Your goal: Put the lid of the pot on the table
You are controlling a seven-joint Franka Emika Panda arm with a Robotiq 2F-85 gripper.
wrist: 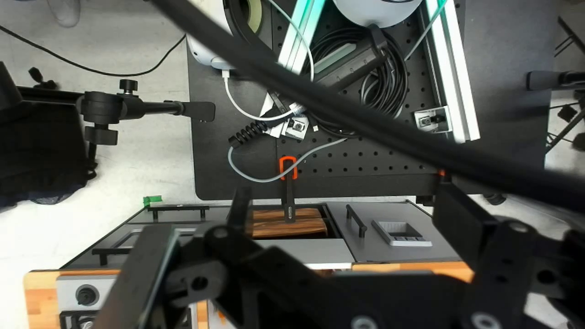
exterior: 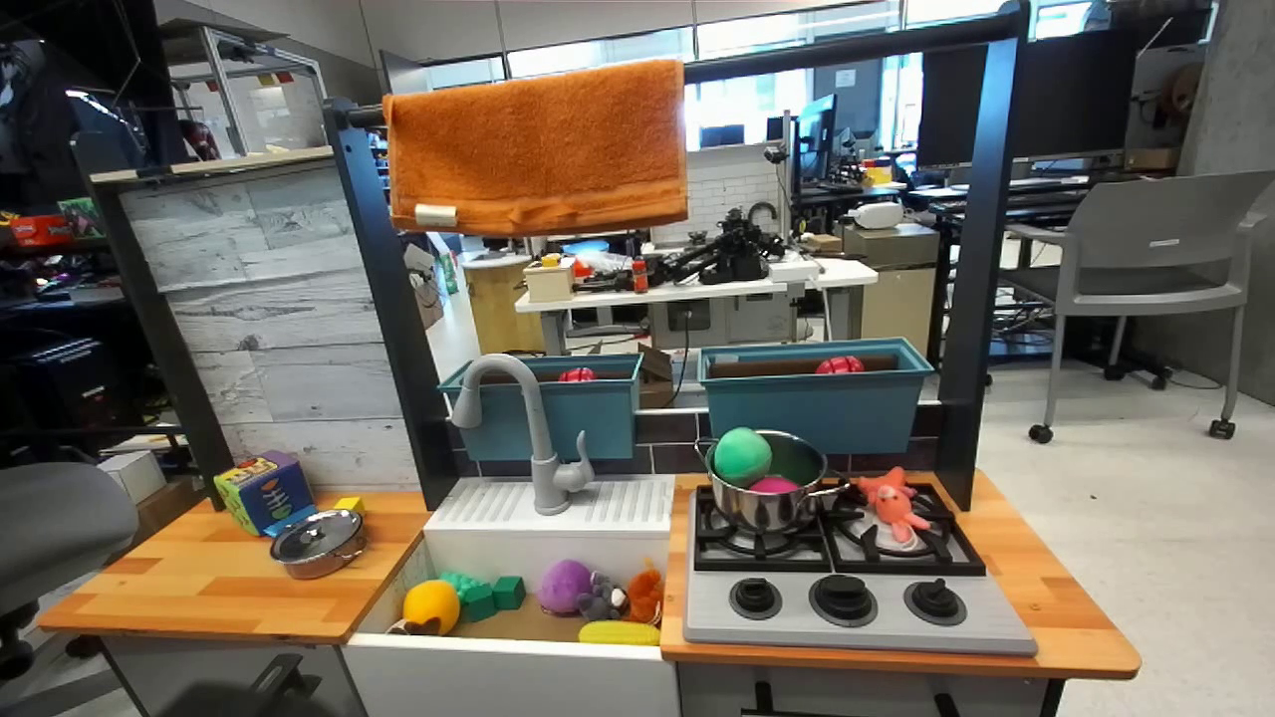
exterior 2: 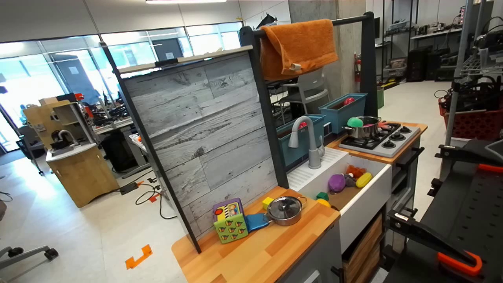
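Observation:
The small silvery pot [exterior: 324,564] stands on the left part of the wooden countertop table [exterior: 189,588]. Its round greyish lid [exterior: 317,536] sits on top of it. In an exterior view the pot [exterior 2: 291,221], the lid [exterior 2: 284,208] and the countertop [exterior 2: 243,261] also show. My gripper [wrist: 347,208] is open, with its fingers wide apart in the wrist view and nothing between them. A strip of countertop edge [wrist: 406,266] shows there past the gripper body. The pot and lid are not visible in the wrist view. The gripper is out of both exterior views.
A toy book block [exterior 2: 230,222] and a yellow cube [exterior 2: 267,202] sit beside the pot. The sink [exterior: 498,652] holds several toys, below a grey faucet [exterior: 538,428]. The stove [exterior: 847,607] bears a larger pot [exterior: 767,510] with a green ball. A dark upright post [exterior: 393,299] rises behind.

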